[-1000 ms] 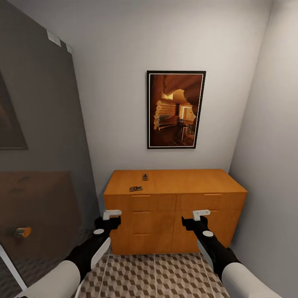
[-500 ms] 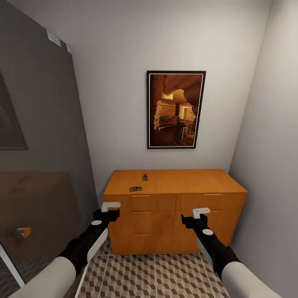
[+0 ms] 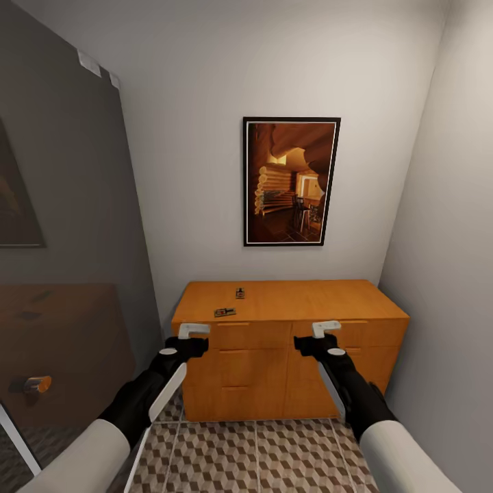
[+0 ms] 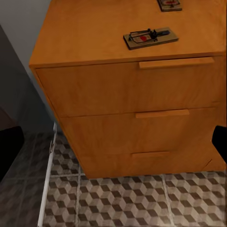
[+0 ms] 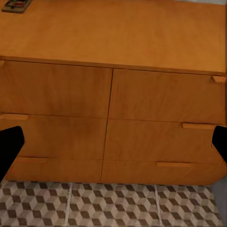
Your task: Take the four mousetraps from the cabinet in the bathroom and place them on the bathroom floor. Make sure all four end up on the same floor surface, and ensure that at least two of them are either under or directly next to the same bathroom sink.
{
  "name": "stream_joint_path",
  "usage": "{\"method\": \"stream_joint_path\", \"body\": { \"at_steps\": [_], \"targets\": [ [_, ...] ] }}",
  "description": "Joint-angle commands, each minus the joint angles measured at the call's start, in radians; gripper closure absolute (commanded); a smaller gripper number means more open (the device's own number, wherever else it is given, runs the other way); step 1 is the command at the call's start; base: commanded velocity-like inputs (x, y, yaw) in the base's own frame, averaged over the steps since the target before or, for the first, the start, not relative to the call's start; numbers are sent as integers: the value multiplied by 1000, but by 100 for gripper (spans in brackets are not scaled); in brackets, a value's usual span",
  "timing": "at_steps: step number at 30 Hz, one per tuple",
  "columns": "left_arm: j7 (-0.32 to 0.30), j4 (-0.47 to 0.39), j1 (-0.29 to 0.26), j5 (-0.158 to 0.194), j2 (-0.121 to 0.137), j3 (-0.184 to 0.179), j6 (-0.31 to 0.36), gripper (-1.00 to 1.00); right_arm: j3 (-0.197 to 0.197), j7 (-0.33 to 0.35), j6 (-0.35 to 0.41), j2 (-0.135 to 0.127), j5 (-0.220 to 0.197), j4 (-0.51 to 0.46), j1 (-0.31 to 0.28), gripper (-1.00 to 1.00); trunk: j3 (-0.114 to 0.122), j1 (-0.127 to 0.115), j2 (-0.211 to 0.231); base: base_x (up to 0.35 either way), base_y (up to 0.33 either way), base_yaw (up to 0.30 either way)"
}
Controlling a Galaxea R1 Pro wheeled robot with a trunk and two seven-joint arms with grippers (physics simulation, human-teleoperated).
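Observation:
The honey-orange cabinet [image 3: 287, 301] stands against the far wall in the head view. Two mousetraps lie on its top near the left end, one close to the front edge [image 3: 224, 312] and one further back [image 3: 240, 293]. In the left wrist view the nearer mousetrap [image 4: 150, 38] lies above a drawer handle, the other [image 4: 169, 4] behind it. The right wrist view catches one mousetrap [image 5: 15, 5] at a corner. My left gripper [image 3: 194, 331] and right gripper [image 3: 326, 329] hover open and empty before the top drawer fronts. Patterned bathroom floor [image 3: 274, 452] lies below.
A framed picture [image 3: 292, 181] hangs above the cabinet. A dark glossy panel [image 3: 61, 239] runs along the left side, and a pale wall [image 3: 445, 274] stands close to the cabinet's right end. Dark fingers [image 4: 9, 151] [image 5: 9, 146] frame both wrist views.
Both grippers have risen and moved forward, from the middle drawers up to the top drawer fronts. The left one has also shifted slightly right. The mousetraps have not moved.

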Motion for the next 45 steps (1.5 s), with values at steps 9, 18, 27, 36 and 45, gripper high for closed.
{"method": "stream_joint_path", "body": {
  "at_steps": [9,18,27,36,45],
  "targets": [
    [32,-127,-5,9,-29,12,146,-100,4,-7,139,23,5,-160,-16,-100,-1,0,-1,0,0,0],
    [102,-209,-8,9,-45,35,238,-100,3,-5,200,27,-1,-176,-101,-100,-1,0,-1,0,0,0],
    [112,-209,-9,9,-62,38,250,-100,5,-2,249,28,-7,-164,-125,-100,-1,0,-1,0,0,0],
    [111,-193,-8,12,-77,82,243,-100,59,-1,242,27,-7,-159,-127,-100,-1,0,-1,0,0,0],
    [105,-151,-8,13,-78,98,235,-100,69,-3,92,27,-13,-134,-121,-100,-1,0,-1,0,0,0]
  ]
}}
